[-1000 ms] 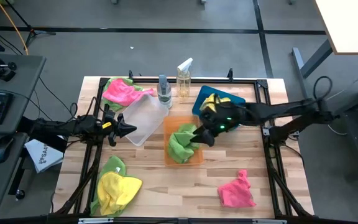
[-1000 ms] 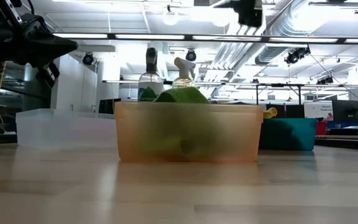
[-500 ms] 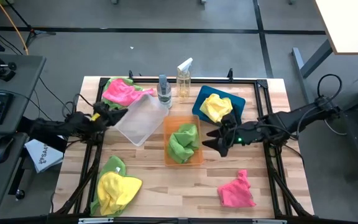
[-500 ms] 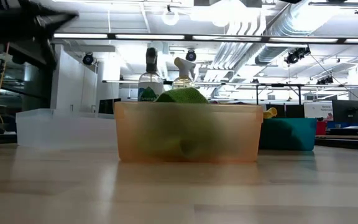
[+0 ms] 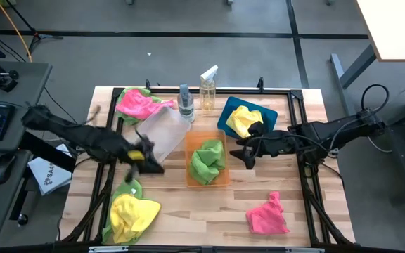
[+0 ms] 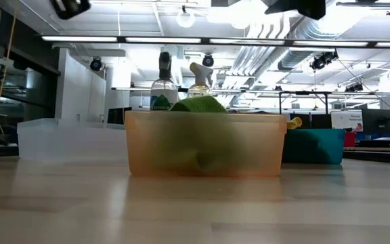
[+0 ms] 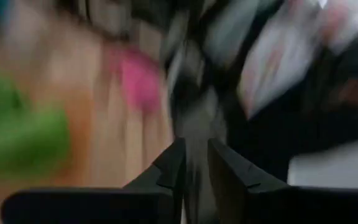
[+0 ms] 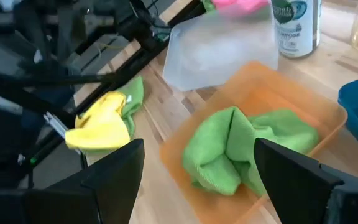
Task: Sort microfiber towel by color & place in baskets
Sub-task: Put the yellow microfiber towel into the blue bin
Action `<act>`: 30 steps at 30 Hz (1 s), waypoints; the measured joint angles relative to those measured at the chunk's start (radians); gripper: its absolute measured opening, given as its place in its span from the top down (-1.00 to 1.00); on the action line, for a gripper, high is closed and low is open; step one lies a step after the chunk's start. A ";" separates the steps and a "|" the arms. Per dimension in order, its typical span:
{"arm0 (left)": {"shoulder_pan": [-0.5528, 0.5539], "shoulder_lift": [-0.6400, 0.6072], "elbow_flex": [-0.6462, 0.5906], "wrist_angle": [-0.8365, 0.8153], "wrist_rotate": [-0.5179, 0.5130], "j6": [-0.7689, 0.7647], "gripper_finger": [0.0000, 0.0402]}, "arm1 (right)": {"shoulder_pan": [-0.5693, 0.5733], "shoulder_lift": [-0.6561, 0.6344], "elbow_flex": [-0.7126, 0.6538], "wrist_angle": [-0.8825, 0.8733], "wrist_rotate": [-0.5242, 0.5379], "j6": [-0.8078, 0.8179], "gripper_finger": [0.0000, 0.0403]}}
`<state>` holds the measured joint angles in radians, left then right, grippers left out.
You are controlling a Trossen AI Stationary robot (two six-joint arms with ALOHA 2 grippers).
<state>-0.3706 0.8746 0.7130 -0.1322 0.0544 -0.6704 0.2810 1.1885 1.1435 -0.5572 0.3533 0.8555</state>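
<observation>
Left gripper (image 5: 148,163) has swung, within the last second, from beside the clear basket (image 5: 159,135) to its near corner, still short of the yellow towel (image 5: 133,214) and the green towel under it (image 5: 127,188), both on the table on the near-left side. My left wrist view is motion-blurred, but the two fingers (image 7: 169,169) show close together with only a narrow gap, nothing between them. I judge this arm is going for the yellow/green pile next.

Right gripper (image 5: 246,156) has pulled back from over the orange basket (image 5: 207,173), where it hovered a second ago; it now sits just off that basket's right side, next to the blue basket (image 5: 262,110). Fingers are spread wide and empty in the right wrist view. A green towel (image 5: 208,159) lies inside the orange basket just ahead of the fingers, so that drop reads as done.

Status of the rest:
- yellow towel in blue basket (image 5: 243,119), sorted.
- pink towel (image 5: 267,216) loose on the table, beyond the right gripper toward the near edge, well apart from any basket.
- pink towel at far left (image 5: 138,104), with a green edge showing beneath, lies beside the clear basket, not in it.
- clear basket holds nothing that I can see.

Judgement: two towels placed, at least four left. Pink presumably belongs in clear.
</observation>
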 joint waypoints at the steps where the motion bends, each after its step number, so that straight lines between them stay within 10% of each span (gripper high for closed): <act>1: -0.034 0.063 0.051 -0.087 0.023 -0.002 0.69 | 0.000 0.000 0.000 -0.010 -0.013 0.000 -0.49; 13: -0.469 0.490 0.243 -0.392 0.056 -0.350 0.53 | 0.048 0.000 0.000 -0.174 -0.036 0.008 -0.49; 30: -0.641 0.551 0.243 -0.344 -0.028 -0.609 0.52 | 0.056 0.000 0.000 -0.224 -0.005 0.016 -0.49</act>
<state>-1.0111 1.4252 0.9562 -0.4763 0.0268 -1.2789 0.3367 1.1885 1.1435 -0.7809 0.3481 0.8715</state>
